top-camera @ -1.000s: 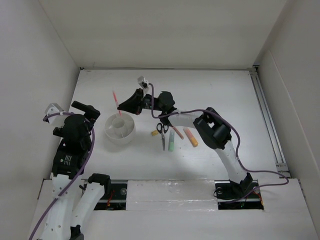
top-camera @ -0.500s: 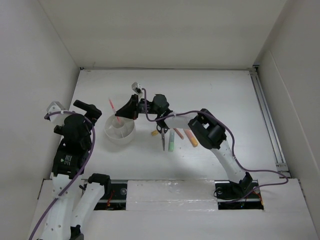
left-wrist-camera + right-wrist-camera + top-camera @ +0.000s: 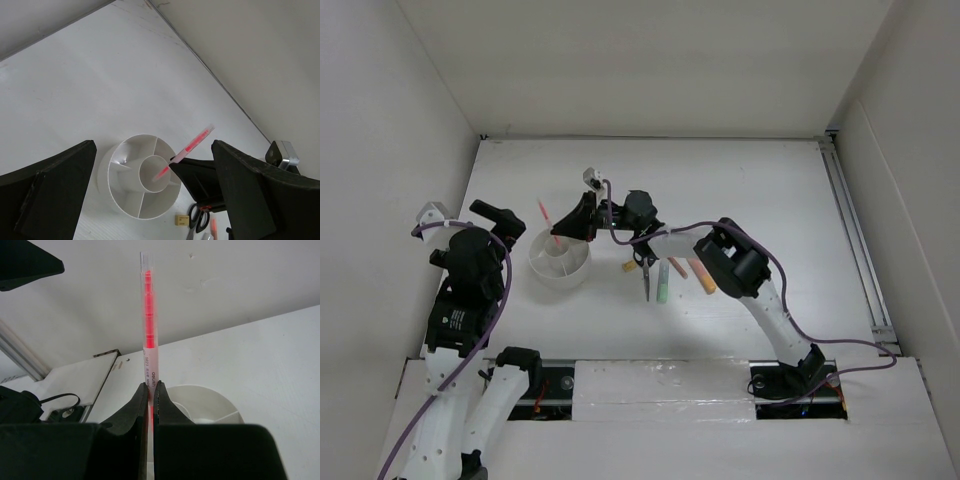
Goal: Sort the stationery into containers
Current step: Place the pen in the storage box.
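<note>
Stationery sorting looks barely begun. The right pincer [image 3: 150,387] is closed tight on a thin pink pen [image 3: 149,340], gripping it partway along its barrel. The longer, clear-capped end rises above the fingers and the shorter end drops below them.

The round white tub [image 3: 560,278] sits just below and ahead of that pincer. In the left wrist view, the wedge compartments that show look empty. The pen's lower tip [image 3: 162,175] lies over the small centre cup, but I cannot tell whether it touches the bottom. My reading is that this pen is the first item going in, and it is not yet released.

Behind the right pincer, back along its arm, the rest lies on the desk [image 3: 770,190]:
- black-handled scissors [image 3: 645,265]
- green marker [image 3: 663,282]
- orange marker [image 3: 702,275]
- another pinkish pen [image 3: 675,266]
- tiny tan eraser [image 3: 629,266], nearest the tub

All of these are left to sort.

The pen's long axis is steep but tilted. Seen from above, its capped end leans up and away from the pincer, out past the tub's far rim, and its lower end points down into the tub's middle. From the right wrist it runs straight up out of the jaws.

The left pincer [image 3: 153,146] stands fully spread and holds nothing. The tub lies ahead of it, framed between its two fingers.
</note>
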### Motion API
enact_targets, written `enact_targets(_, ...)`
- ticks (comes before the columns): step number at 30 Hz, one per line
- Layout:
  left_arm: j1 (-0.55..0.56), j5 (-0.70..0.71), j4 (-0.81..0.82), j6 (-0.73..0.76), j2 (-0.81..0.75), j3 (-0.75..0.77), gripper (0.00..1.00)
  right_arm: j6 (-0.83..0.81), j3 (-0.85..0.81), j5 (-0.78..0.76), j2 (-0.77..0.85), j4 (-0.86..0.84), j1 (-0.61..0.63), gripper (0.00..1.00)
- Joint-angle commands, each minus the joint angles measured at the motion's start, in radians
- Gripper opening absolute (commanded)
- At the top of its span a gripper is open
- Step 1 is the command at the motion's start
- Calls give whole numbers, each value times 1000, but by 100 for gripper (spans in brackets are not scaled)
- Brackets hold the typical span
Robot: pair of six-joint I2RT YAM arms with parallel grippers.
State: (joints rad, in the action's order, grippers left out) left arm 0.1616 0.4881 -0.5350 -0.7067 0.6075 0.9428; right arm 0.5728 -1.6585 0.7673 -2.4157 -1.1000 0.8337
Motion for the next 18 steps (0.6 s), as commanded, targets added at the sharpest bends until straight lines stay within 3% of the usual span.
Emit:
enact_targets(1, -5, -13, 36, 18, -3, -2, 100, -25, 0, 10, -10, -37, 13, 0)
enact_targets(12, -5, -23, 46, 27, -3, -2, 100, -37, 108, 1, 12, -77, 13, 7)
enact_targets(16, -5, -33, 46, 27, -3, -2, 100, -37, 108, 1, 21, -77, 13, 24)
enact_targets(17, -5, -33, 46, 27, -3, -2, 100, -37, 108, 1, 21, -77, 13, 40)
enact_targets(18, -5, -33, 46, 27, -3, -2, 100, -37, 108, 1, 21, -77, 13, 45)
